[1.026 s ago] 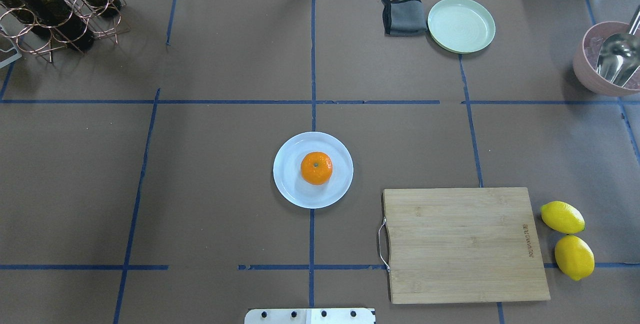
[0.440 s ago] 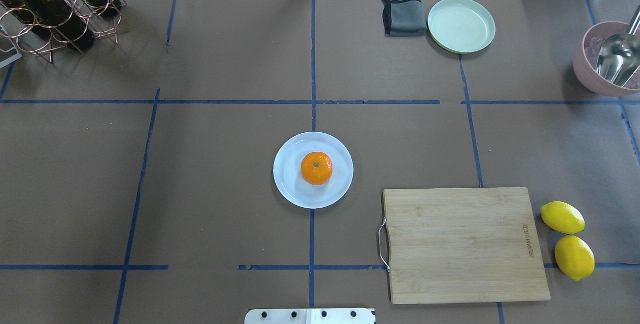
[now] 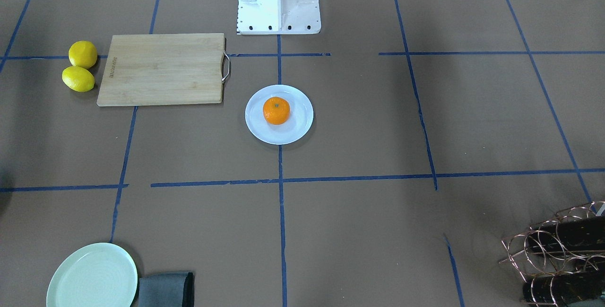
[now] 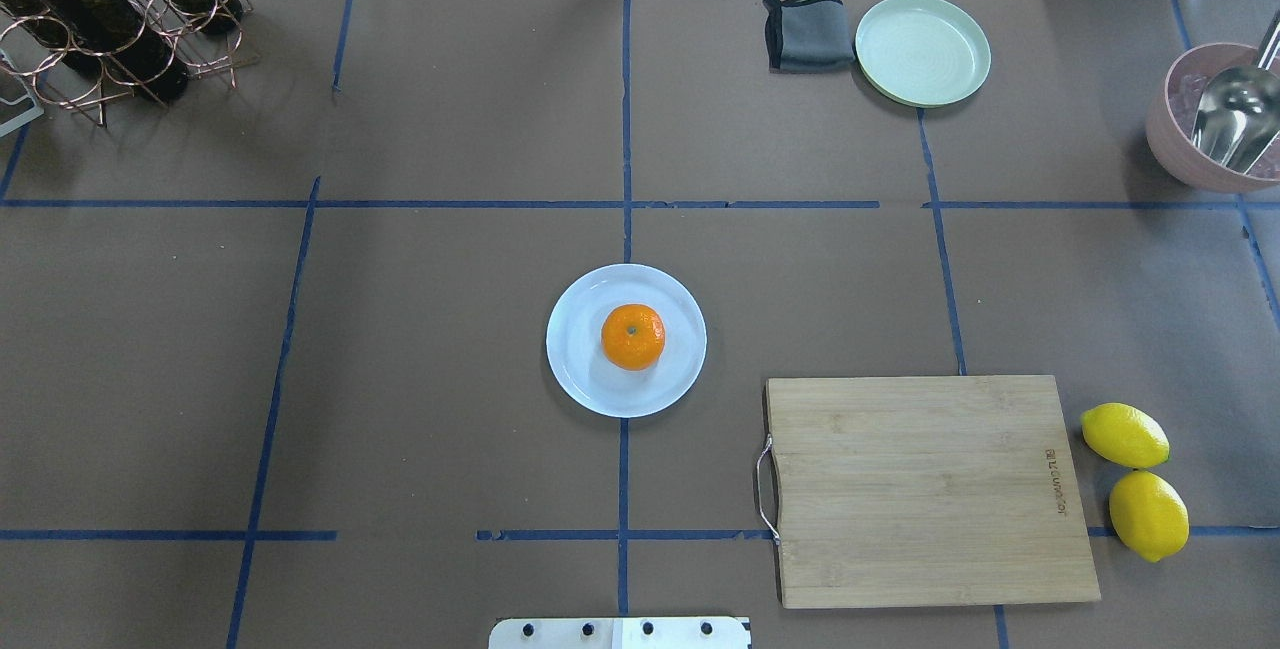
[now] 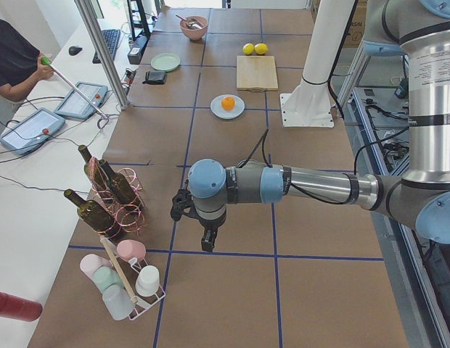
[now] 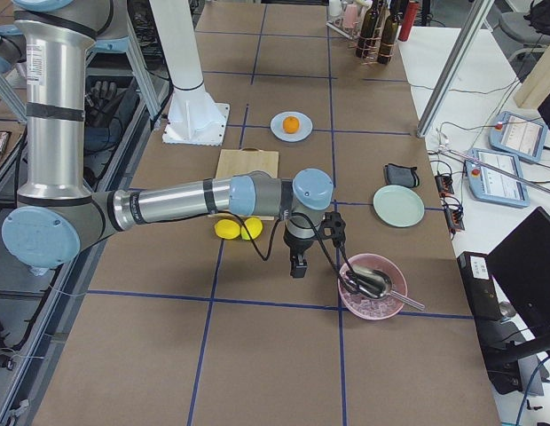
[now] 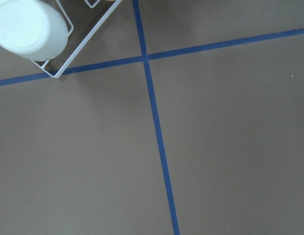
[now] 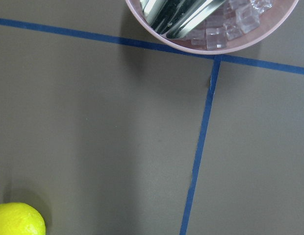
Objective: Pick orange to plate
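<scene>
Since the front-facing cam is the clearest, I'll start there: orange (image 3: 276, 110) is sitting on the plate (image 3: 298, 126), roughly centred, nothing touching it. Overhead agrees, with the cutting board (image 4: 930, 489) and lemons (image 4: 1125, 435) off to the robot's right, well apart.

Left side cam: left jaws hang over bare worktop (image 5: 232, 304) near the bottle rack (image 5: 112, 199), far from the plate. Can't tell if they're parted or clenched. Right side cam: right jaws hang between the lemons and the pink bowl (image 6: 359, 311). Same deal, can't tell. Wrist cams just show tape lines, a white cup (image 7: 27, 29), a lemon and the bowl's scoop and ice.

Looks done to me. My worry is the trip home: the right arm could snag the scoop (image 6: 374, 280) sticking out of the bowl. Or a low sweep nudges the plate and the round fruit rolls over that shallow rim.
</scene>
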Available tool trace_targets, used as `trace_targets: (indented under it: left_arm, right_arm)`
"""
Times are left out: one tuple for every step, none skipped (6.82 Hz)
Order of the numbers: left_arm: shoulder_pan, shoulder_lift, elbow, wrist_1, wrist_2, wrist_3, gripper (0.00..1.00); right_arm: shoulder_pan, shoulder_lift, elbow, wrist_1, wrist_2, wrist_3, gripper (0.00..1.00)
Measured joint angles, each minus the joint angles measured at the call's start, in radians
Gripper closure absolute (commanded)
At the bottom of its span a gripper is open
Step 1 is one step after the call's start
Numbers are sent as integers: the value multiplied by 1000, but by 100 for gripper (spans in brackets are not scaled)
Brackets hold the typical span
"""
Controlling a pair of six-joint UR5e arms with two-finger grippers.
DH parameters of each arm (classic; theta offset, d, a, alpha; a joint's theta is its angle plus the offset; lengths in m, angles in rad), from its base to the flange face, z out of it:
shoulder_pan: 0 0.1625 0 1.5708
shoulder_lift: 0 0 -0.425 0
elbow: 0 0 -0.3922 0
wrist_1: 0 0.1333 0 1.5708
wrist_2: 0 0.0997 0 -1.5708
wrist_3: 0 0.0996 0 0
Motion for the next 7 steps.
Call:
trace_targets:
  left_arm:
    - [0,0,-1,0,0,0,0]
    - [0,0,-1,0,0,0,0]
    - [1,0,0,0,0,0,0]
    - [1,-1,1,-1,0,0,0]
    - [1,-1,-1,-1,0,0,0]
    - [0,-1,-1,-1,0,0,0]
    - [0,-1,2,0,0,0,0]
  right_arm:
    - [0,-9,-14,25,0,-20,0]
    - [4,-16,-16,37,2,-27,0]
    - [11,-22,-8,40,6,-29,0]
    - [16,-28,2,42,8,-29,0]
    - [20,-33,10,42,9,-29,0]
    - [22,-36,14,42,9,-28,0]
    - [23,-37,16,42,8,-28,0]
